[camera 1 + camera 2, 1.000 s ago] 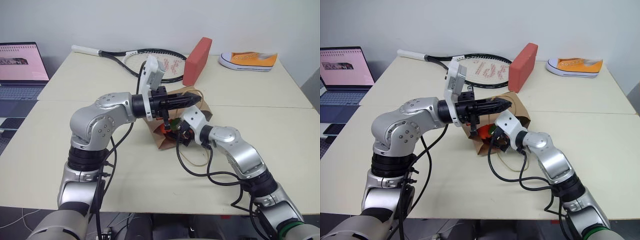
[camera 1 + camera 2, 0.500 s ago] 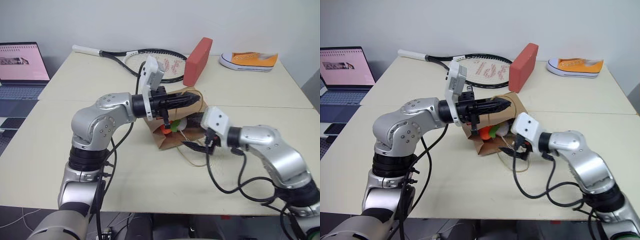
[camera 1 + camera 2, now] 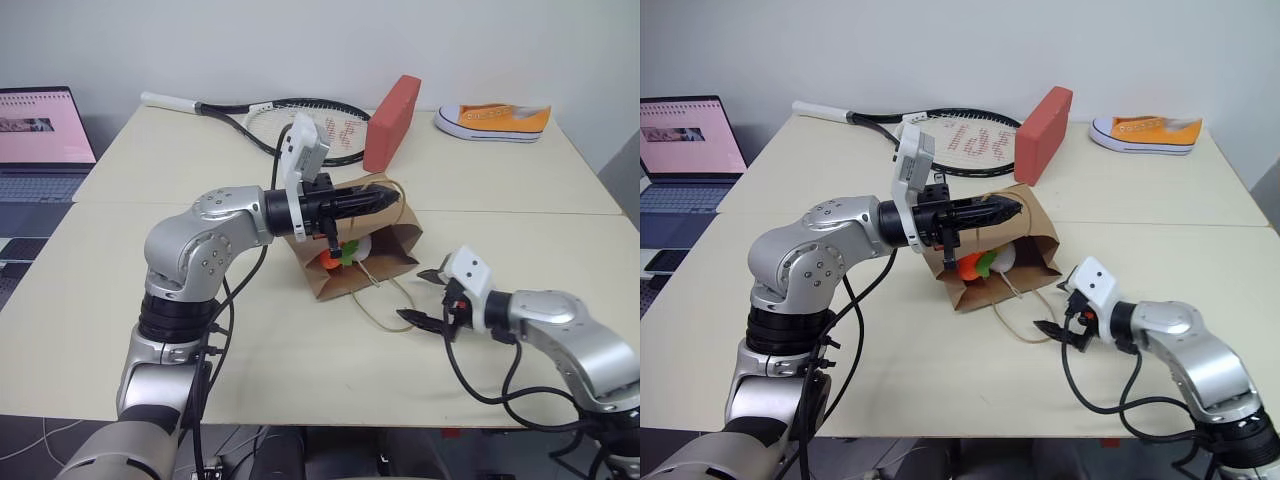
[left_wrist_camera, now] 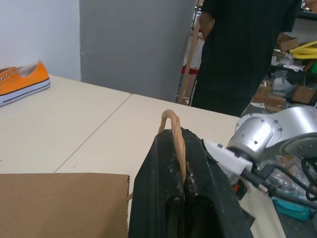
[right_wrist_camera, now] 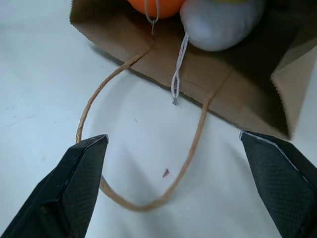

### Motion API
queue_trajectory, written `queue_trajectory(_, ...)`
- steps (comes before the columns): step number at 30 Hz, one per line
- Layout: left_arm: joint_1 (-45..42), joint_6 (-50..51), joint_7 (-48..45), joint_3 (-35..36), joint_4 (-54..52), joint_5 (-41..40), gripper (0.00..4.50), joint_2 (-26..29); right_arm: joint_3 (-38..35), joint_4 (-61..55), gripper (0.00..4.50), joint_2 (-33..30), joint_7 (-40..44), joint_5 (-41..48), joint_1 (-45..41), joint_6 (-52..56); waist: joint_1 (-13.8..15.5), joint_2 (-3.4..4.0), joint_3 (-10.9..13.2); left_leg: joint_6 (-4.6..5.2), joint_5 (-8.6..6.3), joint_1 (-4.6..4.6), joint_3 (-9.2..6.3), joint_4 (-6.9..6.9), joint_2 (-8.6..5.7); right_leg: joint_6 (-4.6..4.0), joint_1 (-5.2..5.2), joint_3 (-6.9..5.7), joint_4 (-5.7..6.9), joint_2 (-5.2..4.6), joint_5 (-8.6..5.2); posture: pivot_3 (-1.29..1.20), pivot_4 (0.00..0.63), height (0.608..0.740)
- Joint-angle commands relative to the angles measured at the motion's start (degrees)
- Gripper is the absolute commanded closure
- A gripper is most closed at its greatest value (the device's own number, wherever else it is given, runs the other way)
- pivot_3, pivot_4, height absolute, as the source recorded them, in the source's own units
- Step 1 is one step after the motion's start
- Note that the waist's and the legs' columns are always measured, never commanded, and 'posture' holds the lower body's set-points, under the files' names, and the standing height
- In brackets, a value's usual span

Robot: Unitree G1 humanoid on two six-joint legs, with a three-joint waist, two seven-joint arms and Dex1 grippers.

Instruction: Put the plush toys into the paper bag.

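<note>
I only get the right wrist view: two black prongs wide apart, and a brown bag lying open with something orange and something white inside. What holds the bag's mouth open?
Observer: The left tool is shut on the upper handle of the paper bag and holds it up off the table.
Operator: And the orange thing inside?
Observer: It is a carrot plush with green leaves, and it lies beside the white plush.
Operator: Is anything else lying around?
Observer: Beyond the bag lie a tennis racket, a red block and an orange sneaker.
</note>
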Motion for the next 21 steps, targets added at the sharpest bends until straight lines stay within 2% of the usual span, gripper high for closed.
queue_trajectory(1,-1.3,-1.0,0.3,0.9,-0.9,-0.4,4.50,-0.1,0.5,2.6,0.42,1.2,-3.0,-1.6,-1.5,0.8,0.0,0.00,0.0,0.00,0.00,-0.01,0.00,0.00,-0.01,0.00,-0.01,0.01,0.00,-0.01,0.00,0.00,0.150,0.740)
queue_trajectory(3,-1.3,-1.0,0.5,1.0,-1.1,-0.3,4.50,0.0,1.2,3.0,1.00,1.0,-2.7,-1.8,-1.5,1.1,0.0,0.00,0.0,0.00,0.00,-0.02,0.00,0.00,-0.01,0.00,-0.01,0.01,-0.01,-0.01,0.00,0.00,0.150,0.740)
queue_trajectory(12,-0.9,-1.1,0.9,1.4,-1.2,-0.4,4.50,0.2,2.1,1.9,4.37,1.1,-2.6,-1.5,-1.1,1.6,0.0,0.00,0.0,0.00,0.00,0.00,-0.02,-0.02,-0.01,0.00,-0.01,-0.01,0.00,0.00,0.00,0.00,0.150,0.740)
queue_trajectory(17,-1.6,-1.8,0.3,2.1,-0.1,0.1,4.50,1.5,0.9,1.3,4.46,1.0,-2.6,-1.4,-2.9,-0.2,0.0,0.00,0.0,0.00,0.00,0.00,-0.02,-0.02,-0.01,0.00,-0.01,-0.01,0.00,0.00,0.00,0.00,0.150,0.740)
queue_trajectory(21,-3.8,-2.7,-1.1,3.1,1.9,0.8,4.50,4.1,-5.4,-3.0,4.46,-0.6,0.7,6.4,-5.8,5.3,0.0,0.01,0.0,0.00,0.00,0.00,-0.02,-0.02,-0.01,0.01,-0.02,-0.01,0.02,0.01,0.01,0.00,0.150,0.740)
